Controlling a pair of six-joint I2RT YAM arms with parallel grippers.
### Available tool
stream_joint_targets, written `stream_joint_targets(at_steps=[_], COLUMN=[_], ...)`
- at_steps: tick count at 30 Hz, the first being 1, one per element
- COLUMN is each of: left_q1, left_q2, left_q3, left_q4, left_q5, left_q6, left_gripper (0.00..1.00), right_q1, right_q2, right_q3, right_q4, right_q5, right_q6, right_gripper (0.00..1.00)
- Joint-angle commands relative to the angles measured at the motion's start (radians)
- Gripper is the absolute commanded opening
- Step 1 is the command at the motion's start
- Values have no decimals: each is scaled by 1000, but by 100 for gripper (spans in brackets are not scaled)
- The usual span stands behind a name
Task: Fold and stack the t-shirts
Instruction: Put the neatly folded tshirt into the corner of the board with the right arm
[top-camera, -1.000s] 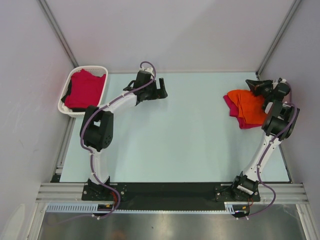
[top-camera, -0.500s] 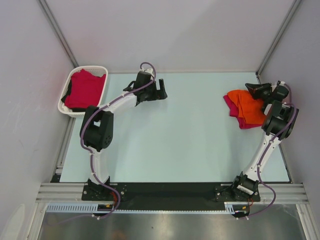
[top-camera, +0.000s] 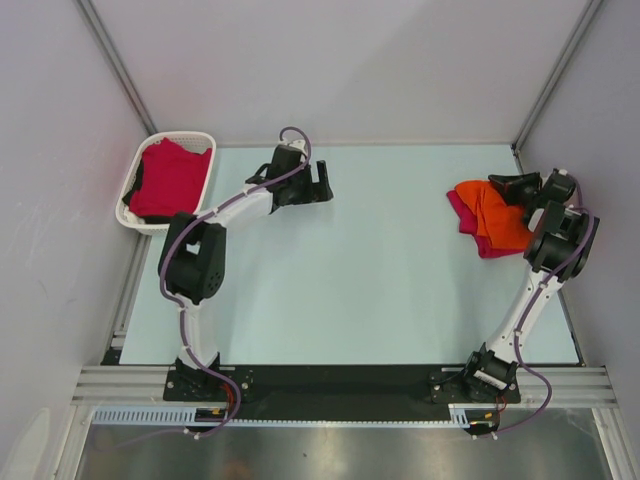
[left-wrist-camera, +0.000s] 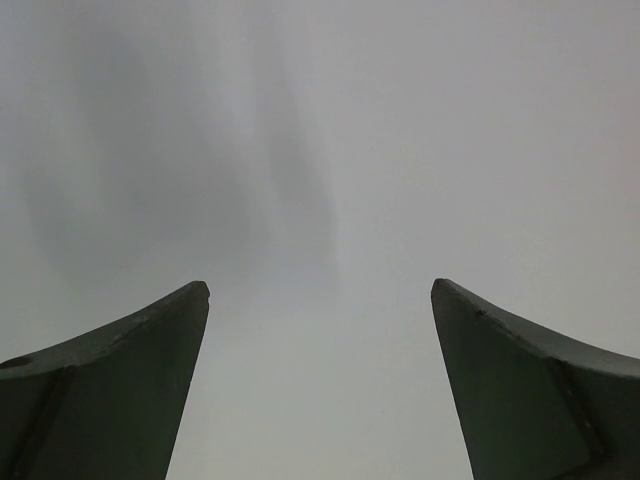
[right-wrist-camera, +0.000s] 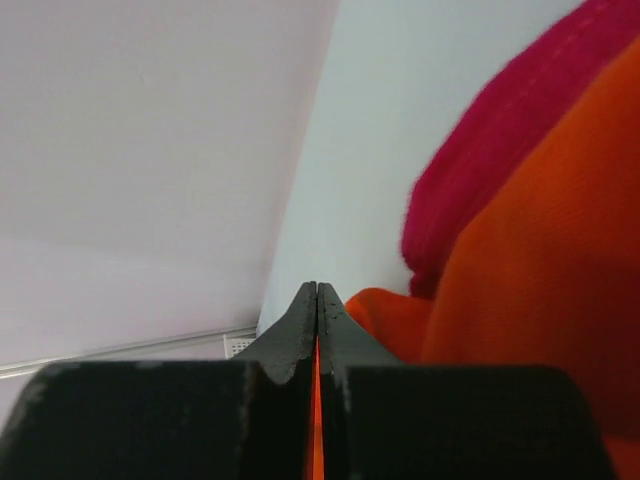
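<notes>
Where our right tool (right-wrist-camera: 317, 292) is pressed together, we see a sliver of the orange t-shirt (right-wrist-camera: 540, 270) pinched between its fingers. That shirt lies on a crimson-pink t-shirt (right-wrist-camera: 500, 150) at the far right of the worktop (top-camera: 380, 260). Our left tool (left-wrist-camera: 320, 290) is spread, holding nothing. A second crimson-pink t-shirt (top-camera: 168, 182) sits in the white basket (top-camera: 184, 135) at the far left.

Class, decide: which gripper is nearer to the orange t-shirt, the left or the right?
Right. The right gripper is shut on the far edge of the orange t-shirt; the left gripper hangs open far across the table, nearer the white basket.
</notes>
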Motion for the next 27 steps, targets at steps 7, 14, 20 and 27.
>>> stream_joint_targets(at_steps=[7, 14, 20, 27], left_q1=[0, -3, -3, -5], left_q2=[-72, -72, -62, -59], left_q3=[-15, -22, -24, -32], left_q4=[25, 26, 28, 34], left_q5=[3, -4, -8, -5], left_q6=[11, 11, 13, 4], left_gripper=[99, 99, 99, 99], right_q1=[74, 139, 175, 197], right_q2=[-247, -227, -240, -120], right_q3=[-22, -209, -410, -487], right_q4=[70, 255, 328, 490], right_q5=[-6, -59, -63, -115], right_q6=[34, 143, 145, 298], right_gripper=[0, 0, 0, 0])
